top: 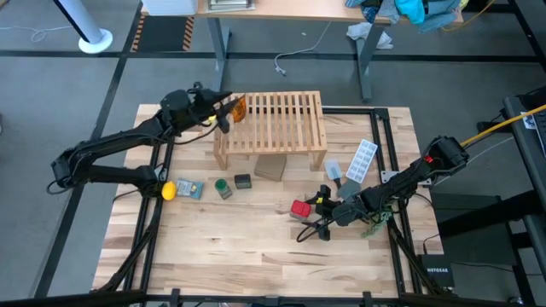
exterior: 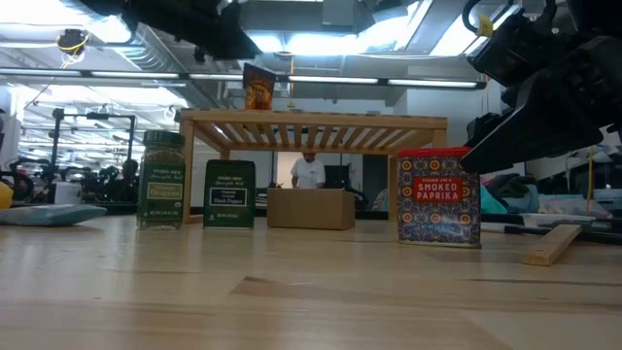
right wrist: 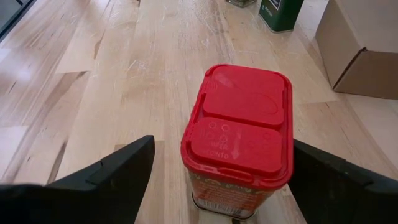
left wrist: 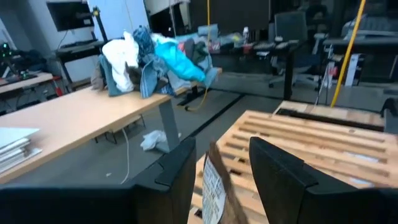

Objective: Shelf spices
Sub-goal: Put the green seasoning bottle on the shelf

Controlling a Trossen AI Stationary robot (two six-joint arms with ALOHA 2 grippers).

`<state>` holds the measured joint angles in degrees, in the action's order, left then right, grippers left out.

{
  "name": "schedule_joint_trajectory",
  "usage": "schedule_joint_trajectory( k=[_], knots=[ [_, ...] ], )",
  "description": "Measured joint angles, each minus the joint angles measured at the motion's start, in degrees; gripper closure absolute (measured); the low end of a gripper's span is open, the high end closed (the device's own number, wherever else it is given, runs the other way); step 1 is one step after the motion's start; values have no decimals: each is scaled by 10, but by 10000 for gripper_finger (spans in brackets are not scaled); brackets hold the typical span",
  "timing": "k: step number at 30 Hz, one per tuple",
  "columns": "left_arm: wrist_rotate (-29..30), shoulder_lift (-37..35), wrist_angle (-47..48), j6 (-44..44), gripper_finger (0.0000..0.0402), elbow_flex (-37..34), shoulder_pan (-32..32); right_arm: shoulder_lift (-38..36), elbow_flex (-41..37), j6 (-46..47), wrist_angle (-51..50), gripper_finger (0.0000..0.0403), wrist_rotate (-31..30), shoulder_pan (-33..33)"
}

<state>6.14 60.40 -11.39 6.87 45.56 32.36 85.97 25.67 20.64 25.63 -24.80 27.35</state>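
Pale slatted wooden shelf (top: pixel 271 128) of parallel bars on side legs, at the far middle of the plank surface (top: pixel 256 247). Left gripper (top: pixel 227 109) at the shelf's left end, dark jaws pinching the flat orange translucent packet (top: pixel 240 108), held upright just over the slats. Seen from the low view, the packet (exterior: pixel 259 87) upright above the shelf top (exterior: pixel 313 119), contact with the bars impossible to tell. Round green jar (top: pixel 222 186) and boxy dark grey-black jar (top: pixel 243 181) side by side in front of the shelf, near its left leg, both upright. Plain cardboard box (top: pixel 270 166) under the shelf's front edge. Red jar (top: pixel 300 209), rectangular with rounded corners, ribbed red plastic flip lid (right wrist: pixel 239 127) and patterned paprika label (exterior: pixel 438 197), upright right of centre. Right gripper (top: pixel 324 216) around it, matte black jaws spread wide, one on each side, clear of the lid. White gridded ice-cube tray (top: pixel 363 160) lying flat right of the shelf.
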Motion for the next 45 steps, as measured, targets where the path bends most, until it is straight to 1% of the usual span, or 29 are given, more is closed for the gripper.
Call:
schedule_joint_trajectory(
  k=[5, 7, 9, 12, 14, 17, 20, 22, 26, 29, 33, 41, 45],
  knots=[
    [0, -52, 38, 0, 261, 0, -27, 0, 0, 0, 0, 61, 0, 0],
    [0, -81, 79, 2, 266, 0, -45, 0, 0, 0, 0, 61, 0, 0],
    [0, -112, 139, -10, 270, 0, -69, 0, 0, 0, 0, 61, 0, 0],
    [-3, -153, 254, -66, 274, 0, -117, 0, 0, 0, 0, 61, 0, 0],
    [-21, -174, 334, -117, 274, 0, -152, 0, 0, 0, 0, 61, 0, 0],
    [-54, -193, 432, -202, 274, 0, -203, 0, 0, 0, 0, 61, 0, 0],
    [-62, -198, 500, -269, 274, 0, -252, 0, 0, 0, 0, 61, 0, 0],
    [-59, -198, 528, -297, 274, 0, -280, 0, 0, 0, 0, 61, 0, 0],
    [-36, -194, 522, -335, 274, -10, -330, 0, 0, 0, 0, 61, 1, 0],
    [-14, -189, 524, -357, 274, -29, -362, 0, 0, 0, 0, 61, 13, 0],
    [19, -180, 524, -423, 274, -67, -403, 0, 0, 0, 0, 61, 30, 0],
    [117, -148, 521, -520, 274, -143, -480, 0, 0, 0, 1, 61, 35, 0],
    [147, -135, 447, -544, 274, -179, -513, 0, 0, 0, 1, 61, 35, 0]
  ],
)
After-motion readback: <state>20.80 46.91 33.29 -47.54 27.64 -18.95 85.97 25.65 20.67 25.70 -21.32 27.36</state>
